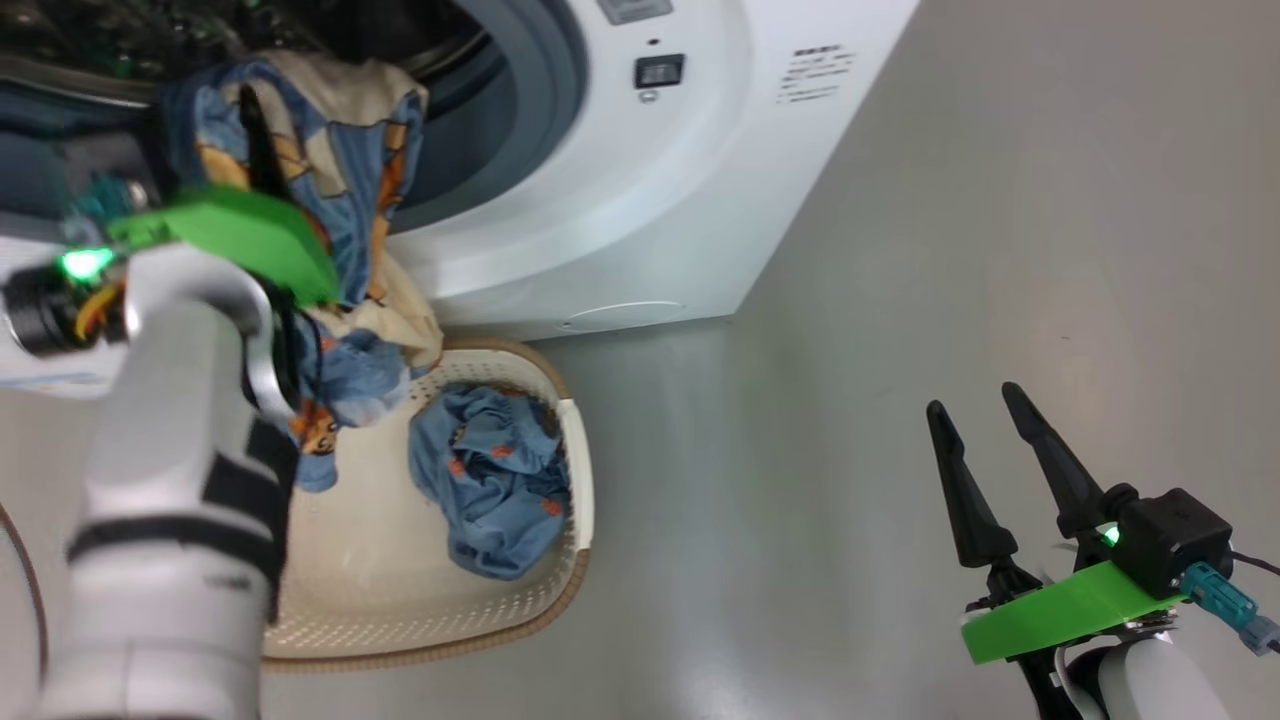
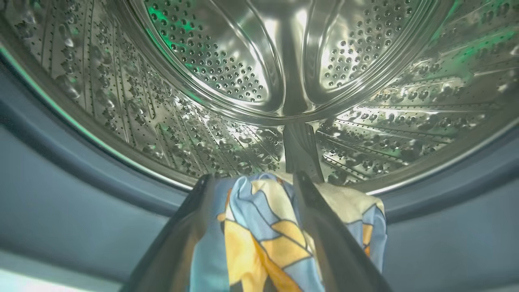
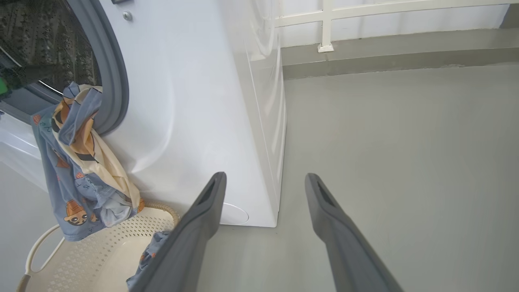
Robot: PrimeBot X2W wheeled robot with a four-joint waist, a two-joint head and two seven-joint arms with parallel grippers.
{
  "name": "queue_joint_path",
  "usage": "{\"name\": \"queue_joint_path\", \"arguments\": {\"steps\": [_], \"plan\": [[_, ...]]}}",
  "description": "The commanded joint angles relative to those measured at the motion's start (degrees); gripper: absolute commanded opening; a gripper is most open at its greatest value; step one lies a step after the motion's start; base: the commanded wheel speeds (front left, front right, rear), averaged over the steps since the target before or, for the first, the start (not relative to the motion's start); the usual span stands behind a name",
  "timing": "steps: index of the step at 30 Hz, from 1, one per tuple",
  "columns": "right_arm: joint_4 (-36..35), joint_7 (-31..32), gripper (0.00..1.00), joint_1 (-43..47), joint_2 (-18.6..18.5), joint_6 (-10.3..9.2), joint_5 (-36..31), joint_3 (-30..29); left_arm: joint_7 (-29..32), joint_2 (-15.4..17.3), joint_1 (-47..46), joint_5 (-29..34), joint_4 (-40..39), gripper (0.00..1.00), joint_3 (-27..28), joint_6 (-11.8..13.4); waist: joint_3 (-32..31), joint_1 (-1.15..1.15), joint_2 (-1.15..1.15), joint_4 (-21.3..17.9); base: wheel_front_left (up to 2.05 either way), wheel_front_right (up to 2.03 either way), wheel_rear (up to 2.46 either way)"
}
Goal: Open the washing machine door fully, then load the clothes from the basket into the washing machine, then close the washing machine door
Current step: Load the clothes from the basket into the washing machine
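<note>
**Current state**

1. Washing machine [image 1: 640, 200]: the mouth stands open. The perforated steel drum [image 2: 227, 52] and the grey gasket [image 2: 61, 194] are exposed.
2. Left pincer [image 2: 251, 180]: positioned at the lower lip of the mouth, fingers pointing into the drum. State: released. The two dark fingers stand spread, and the first garment [image 1: 350, 160] lies bunched between them and over them, not clamped flat.
3. First garment (light blue, with orange-brown figures and a cream band): the upper end rests across the gasket lip at the fingertips. The remainder hangs down the white front panel. The lower end dangles over the end of the basket [image 1: 575, 470] nearest the machine.
4. Second garment [image 1: 495, 490]: lies crumpled inside the basket, against the right wall as the head view shows it. It is apart from both pincers.
5. Basket: stands on the grey floor [image 1: 950, 200], directly before the machine and below the mouth. The perforated cream sides and the brown rim are visible.
6. Right pincer [image 1: 972, 400]: hangs over bare floor to the right of the machine, well apart from the basket. State: released, nothing between the fingers.
7. Right wrist view: looks along the machine's side panel toward a white rail [image 3: 324, 24] at the wall.
</note>
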Motion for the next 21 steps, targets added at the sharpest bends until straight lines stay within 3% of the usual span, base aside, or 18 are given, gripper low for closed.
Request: {"name": "queue_joint_path", "arguments": {"steps": [1, 8, 21], "plan": [[-1.5, -0.3, 1.00, 1.9, -0.7, 0.09, -0.7, 1.0, -0.3, 1.7, 3.9, -0.1, -4.6, 1.00, 0.5, 0.3, -0.1, 0.00, 0.00, 1.3, 0.00, 0.00, 0.00], [-1.7, -0.3, 1.00, 2.0, -1.4, 0.09, -0.6, 1.1, -0.3, 0.8, 20.4, -1.5, -23.9, 1.00, -1.8, 2.1, -0.2, 0.00, 0.00, 2.5, 0.00, 0.00, 0.00], [-1.8, -0.3, 1.00, 1.7, -2.4, 0.09, -0.7, 1.7, -0.3, 0.6, 43.9, -5.6, -47.1, 1.00, -4.8, 6.0, -0.2, 0.00, 0.00, 2.5, 0.00, 0.00, 0.00]]}}
